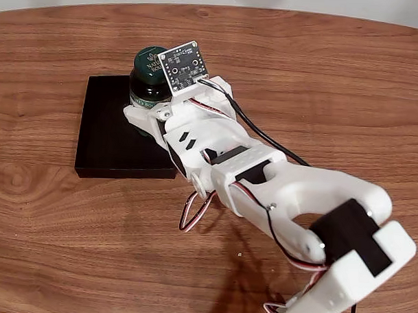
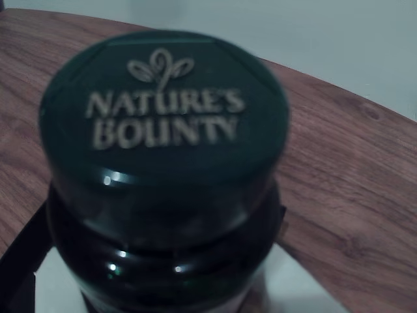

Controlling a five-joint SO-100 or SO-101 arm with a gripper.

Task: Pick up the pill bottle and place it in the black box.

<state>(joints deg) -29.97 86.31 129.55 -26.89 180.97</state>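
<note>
White arm housing sits nearest in the fixed view, reaching across the counter [image 1: 321, 85] to the gripper [image 1: 150, 119], which holds the pill bottle [image 1: 149, 73] upright over the right part of the black box [image 1: 110, 136]. Contact with the tray floor cannot be confirmed. The fingers appear to pinch the bottle's body. Judged step: placement; next, lowering and release. Wrist view: dark green cap [image 2: 163, 124] printed "Nature's Bounty" in white, glossy dark shoulder below, label mostly hidden.

The fixed view looks down from high behind the arm, toward twelve o'clock. The wrist view sits very close. Both share the pill bottle [image 1: 150, 75] [image 2: 166, 176].
</note>
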